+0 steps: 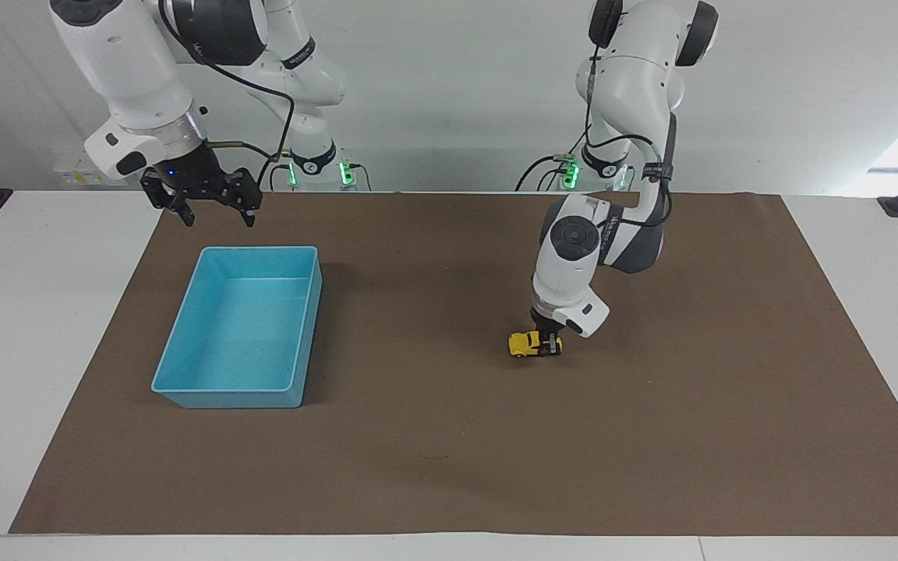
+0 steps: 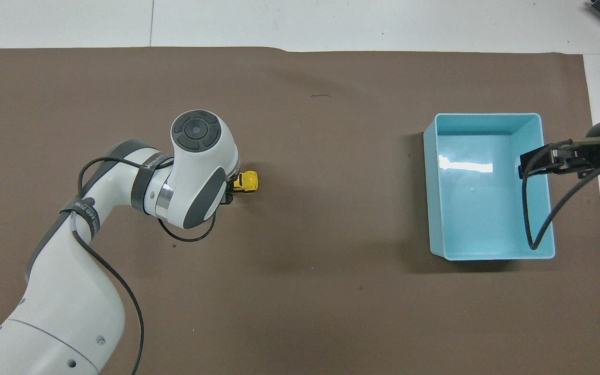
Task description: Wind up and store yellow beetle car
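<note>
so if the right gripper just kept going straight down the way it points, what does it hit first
Probably the brown mat, just robot-side of the blue tray. The open right gripper hangs there; depth is uncertain, so the tray's near rim is possible.

From overhead, my own wrist covers my left hand (image 2: 230,191) and the rear of the yellow beetle car (image 2: 247,181). My right hand (image 2: 550,160) is partly cut off at the frame's right edge.

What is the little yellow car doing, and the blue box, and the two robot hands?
Tiny yellow beetle car: on its wheels on the brown mat, gripped at one end.
Light blue plastic tray: empty, upright.
Left gripper: shut on the car.
Right gripper: open, waiting above the mat beside the tray.
</note>
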You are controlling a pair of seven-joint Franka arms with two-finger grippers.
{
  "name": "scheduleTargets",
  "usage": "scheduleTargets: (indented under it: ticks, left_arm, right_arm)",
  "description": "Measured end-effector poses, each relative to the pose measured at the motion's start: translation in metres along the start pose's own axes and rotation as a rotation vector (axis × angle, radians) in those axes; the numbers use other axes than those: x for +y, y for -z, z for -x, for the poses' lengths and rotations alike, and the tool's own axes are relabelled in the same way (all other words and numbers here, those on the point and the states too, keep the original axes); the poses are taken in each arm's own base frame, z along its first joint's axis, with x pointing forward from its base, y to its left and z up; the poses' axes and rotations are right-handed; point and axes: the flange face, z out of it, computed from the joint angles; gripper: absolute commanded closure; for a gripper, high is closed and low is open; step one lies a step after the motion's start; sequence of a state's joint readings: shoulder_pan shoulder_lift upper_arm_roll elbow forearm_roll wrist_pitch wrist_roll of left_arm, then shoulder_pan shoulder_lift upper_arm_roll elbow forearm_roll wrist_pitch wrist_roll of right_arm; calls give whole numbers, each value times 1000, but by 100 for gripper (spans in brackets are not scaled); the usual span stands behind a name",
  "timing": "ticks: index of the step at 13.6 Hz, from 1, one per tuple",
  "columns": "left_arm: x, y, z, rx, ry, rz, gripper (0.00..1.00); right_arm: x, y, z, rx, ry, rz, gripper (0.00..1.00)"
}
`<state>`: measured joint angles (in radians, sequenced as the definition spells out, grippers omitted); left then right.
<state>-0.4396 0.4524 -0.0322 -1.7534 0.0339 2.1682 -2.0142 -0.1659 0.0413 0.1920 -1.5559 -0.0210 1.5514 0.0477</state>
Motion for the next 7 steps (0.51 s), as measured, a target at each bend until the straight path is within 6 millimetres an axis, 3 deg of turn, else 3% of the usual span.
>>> scheduleTargets:
  ticks: [7]
  left_arm:
    - [5, -2, -45, 23, 14, -13, 100]
  right_arm:
    - [0, 0, 0, 0, 0, 0, 0]
